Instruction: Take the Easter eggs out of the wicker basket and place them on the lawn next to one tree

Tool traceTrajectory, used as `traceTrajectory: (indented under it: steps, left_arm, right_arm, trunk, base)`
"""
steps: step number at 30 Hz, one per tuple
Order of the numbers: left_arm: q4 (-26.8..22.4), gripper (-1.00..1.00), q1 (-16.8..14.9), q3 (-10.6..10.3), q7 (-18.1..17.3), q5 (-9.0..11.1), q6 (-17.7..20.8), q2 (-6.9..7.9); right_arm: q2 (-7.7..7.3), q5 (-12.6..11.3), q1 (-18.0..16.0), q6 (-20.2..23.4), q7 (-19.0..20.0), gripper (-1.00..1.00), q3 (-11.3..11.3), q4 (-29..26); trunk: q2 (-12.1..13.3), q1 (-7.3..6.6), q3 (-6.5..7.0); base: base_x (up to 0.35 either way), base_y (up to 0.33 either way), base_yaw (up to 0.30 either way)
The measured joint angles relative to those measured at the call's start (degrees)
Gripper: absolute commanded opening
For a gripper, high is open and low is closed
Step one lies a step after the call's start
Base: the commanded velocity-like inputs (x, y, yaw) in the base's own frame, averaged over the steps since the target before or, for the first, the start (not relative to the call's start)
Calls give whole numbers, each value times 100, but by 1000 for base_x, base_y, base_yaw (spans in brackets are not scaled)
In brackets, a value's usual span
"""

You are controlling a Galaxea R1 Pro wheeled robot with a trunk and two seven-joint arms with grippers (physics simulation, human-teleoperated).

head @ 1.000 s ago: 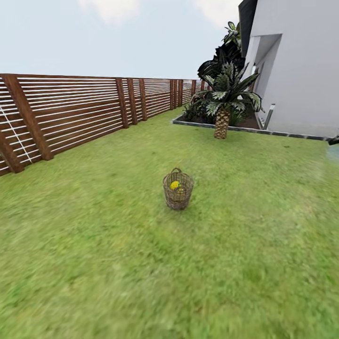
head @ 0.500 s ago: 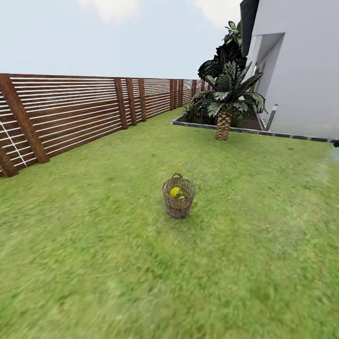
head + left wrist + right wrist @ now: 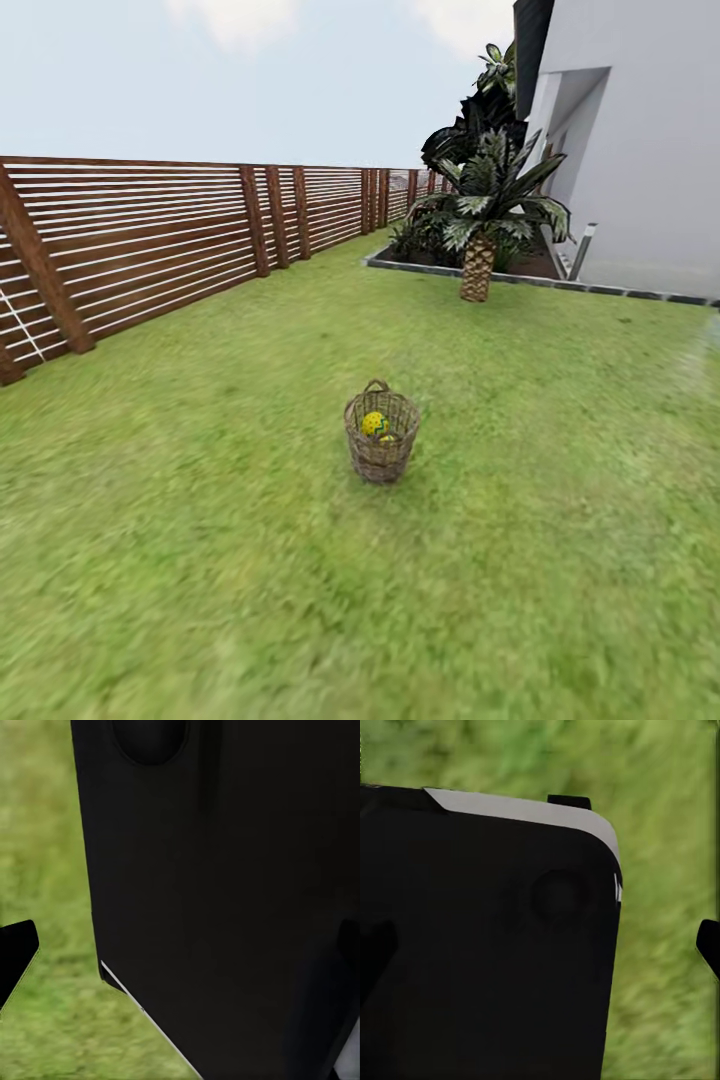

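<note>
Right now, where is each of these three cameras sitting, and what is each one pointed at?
Head view: from the robot's head, forward and down over the lawn at the wicker basket holding an Easter egg, with fence and palm beyond; no arms visible.
Left wrist view: near the left gripper, facing a dark robot body panel against grass.
Right wrist view: near the right gripper, likewise a dark panel over grass.
All three share the lawn.
</note>
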Motion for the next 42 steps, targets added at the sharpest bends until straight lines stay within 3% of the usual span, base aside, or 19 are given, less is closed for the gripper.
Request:
traceTrajectory:
  steps: [42]
  left_arm:
    - [0, 100, 0, 9, 7, 19, -5, 0]
  right_arm:
    - [4, 0, 0, 0, 0, 100, -1, 0]
  trunk:
    - [0, 0, 0]
  base:
    - [340, 0, 0]
